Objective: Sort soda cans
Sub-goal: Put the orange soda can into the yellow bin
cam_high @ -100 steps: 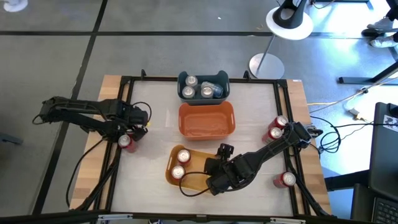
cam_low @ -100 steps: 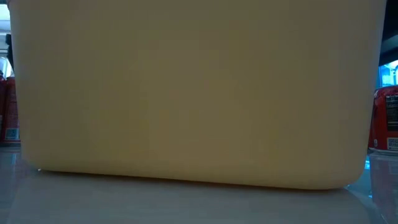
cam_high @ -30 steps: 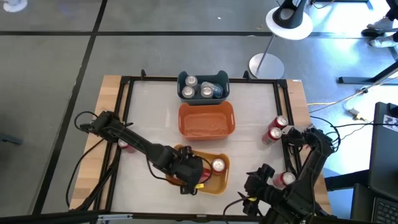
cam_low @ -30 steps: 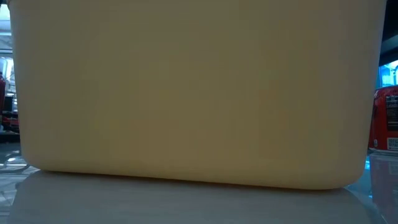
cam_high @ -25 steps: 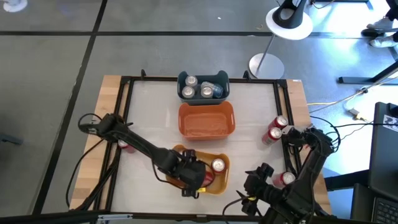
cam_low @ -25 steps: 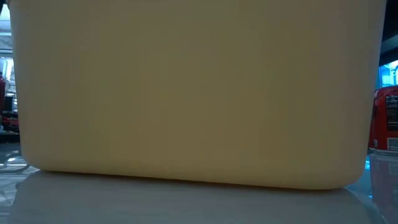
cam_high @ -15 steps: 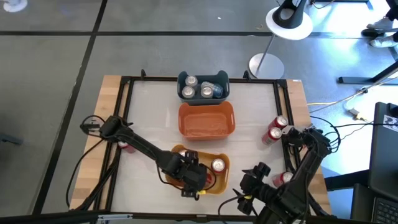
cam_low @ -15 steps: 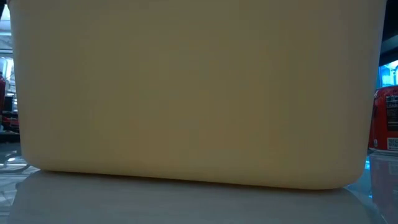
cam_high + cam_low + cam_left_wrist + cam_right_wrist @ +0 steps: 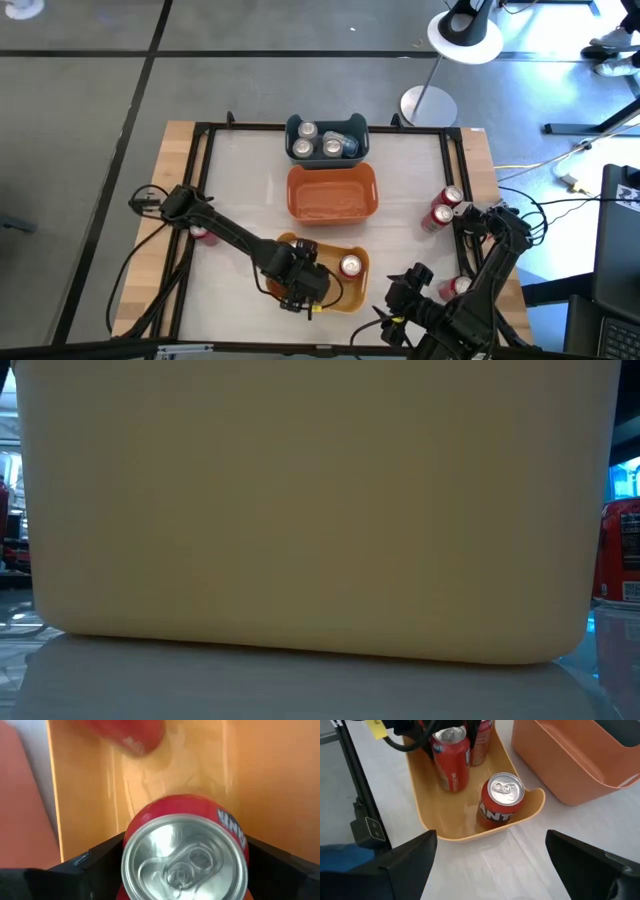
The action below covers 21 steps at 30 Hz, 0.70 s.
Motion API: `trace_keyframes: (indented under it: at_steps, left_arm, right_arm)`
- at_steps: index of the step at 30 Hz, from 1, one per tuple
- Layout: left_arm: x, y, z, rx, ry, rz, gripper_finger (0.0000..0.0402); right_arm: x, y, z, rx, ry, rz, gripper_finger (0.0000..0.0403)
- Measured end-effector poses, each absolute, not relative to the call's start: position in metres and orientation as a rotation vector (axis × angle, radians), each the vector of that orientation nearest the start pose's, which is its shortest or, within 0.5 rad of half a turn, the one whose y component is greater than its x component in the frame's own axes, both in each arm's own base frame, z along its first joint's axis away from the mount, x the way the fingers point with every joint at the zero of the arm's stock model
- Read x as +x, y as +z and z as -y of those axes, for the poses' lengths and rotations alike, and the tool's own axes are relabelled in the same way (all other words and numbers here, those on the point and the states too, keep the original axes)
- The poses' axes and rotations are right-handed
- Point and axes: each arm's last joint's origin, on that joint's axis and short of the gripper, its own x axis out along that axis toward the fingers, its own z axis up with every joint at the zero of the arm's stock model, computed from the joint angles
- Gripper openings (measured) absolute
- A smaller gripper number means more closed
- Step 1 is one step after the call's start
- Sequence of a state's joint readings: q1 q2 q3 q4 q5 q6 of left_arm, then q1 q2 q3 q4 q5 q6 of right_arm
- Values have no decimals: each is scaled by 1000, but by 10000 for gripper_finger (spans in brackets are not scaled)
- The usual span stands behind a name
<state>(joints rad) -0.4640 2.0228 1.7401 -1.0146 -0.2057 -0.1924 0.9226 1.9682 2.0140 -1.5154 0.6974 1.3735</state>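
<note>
My left gripper (image 9: pixel 298 290) reaches into the yellow bin (image 9: pixel 352 297) near the table's near edge and is shut on a red soda can (image 9: pixel 183 861). The right wrist view shows that can (image 9: pixel 452 764) upright in the bin, a second red can (image 9: pixel 481 740) behind it, and a third (image 9: pixel 502 800) standing on the bin floor. My right gripper (image 9: pixel 398 292) hovers open over the table just right of the yellow bin. Silver-topped cans (image 9: pixel 318 142) sit in the blue bin (image 9: pixel 359 128). More red cans stand at the table's right (image 9: pixel 444 206) and left (image 9: pixel 201 233). My left gripper pinches the red can between its two fingers, one on each side of the upper body (image 9: pixel 134 827) just under the silver top. The fingers (image 9: pixel 429 747) come from above, pointing down. The can is upright; I cannot tell whether its base touches the bin floor.
An orange bin (image 9: pixel 332 192) stands between the yellow and blue bins. The yellow bin's wall (image 9: pixel 320 510) fills the low view, with a red can (image 9: pixel 622 550) at its right. Another red can (image 9: pixel 461 287) stands beside my right arm. A black frame rail (image 9: pixel 455 190) edges the table.
My left gripper, now holding the red can, has moved from the table's left side into the yellow bin and now covers the can from above. My right gripper has moved away from the yellow bin.
</note>
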Motion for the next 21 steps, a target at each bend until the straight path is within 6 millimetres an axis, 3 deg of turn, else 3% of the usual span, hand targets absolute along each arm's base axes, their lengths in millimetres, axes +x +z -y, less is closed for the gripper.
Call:
trace_keyframes:
  at_steps: [11,21]
  left_arm:
    - [380,231,179,276,-164,-1176,331]
    - [379,226,180,205,-121,-1165,331]
  right_arm:
    - [242,329,-288,182,-461,-835,372]
    - [242,330,-287,154,-458,-814,372]
